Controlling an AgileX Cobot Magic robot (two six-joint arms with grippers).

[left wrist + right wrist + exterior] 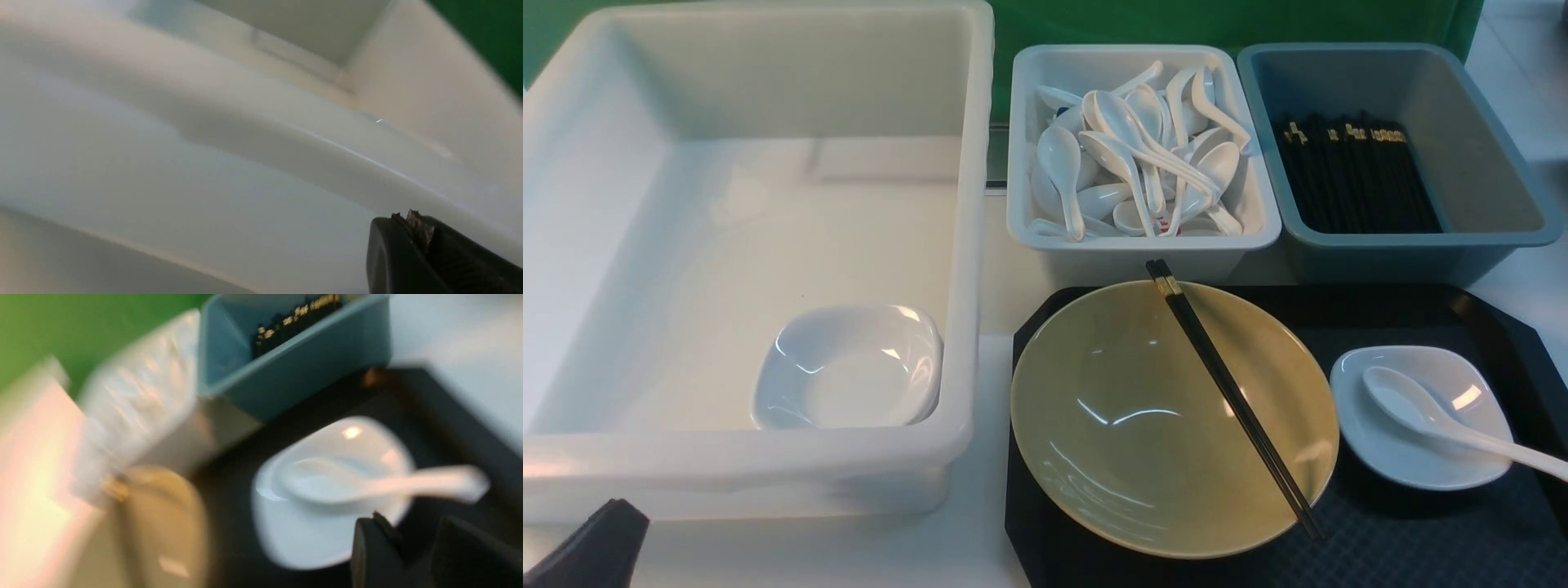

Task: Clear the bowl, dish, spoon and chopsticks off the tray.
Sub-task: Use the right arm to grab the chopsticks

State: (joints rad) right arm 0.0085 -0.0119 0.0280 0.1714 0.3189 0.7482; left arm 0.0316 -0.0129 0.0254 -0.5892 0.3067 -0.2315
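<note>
currently one tray (1421, 531) lies on the surface (988, 531), at the right. it carries one bowl (1127, 425), one dish (1388, 449), one spoon (1429, 412) and one pair of chopsticks (1233, 400).

the bowl fills the tray's left part. the chopsticks lie together across its rim, their long axis slanting from far left to near right. the gold-banded thick ends point at the spoon bin (1021, 147), and the tips reach past the near right rim. the dish sits just right of the bowl, apart from it. the spoon lies in the dish, scoop up and toward the bowl. its handle runs right and slightly nearer, out over the dish's rim.

a second dish (849, 376) rests in the near right corner of the one tub (964, 245), left of the tray. two bins stand side by side behind the tray. the spoon bin holds a heap of spoons (1135, 163), too tangled to count. the chopstick bin (1486, 163) holds a bundle of sticks (1356, 180) lying front to back.

the left end effector (412, 220) is clenched and empty, low by the tub's near left corner. the right end effector (416, 526) hovers off to the side of the dish, fingers parted with nothing between them, though that view is blurred.
</note>
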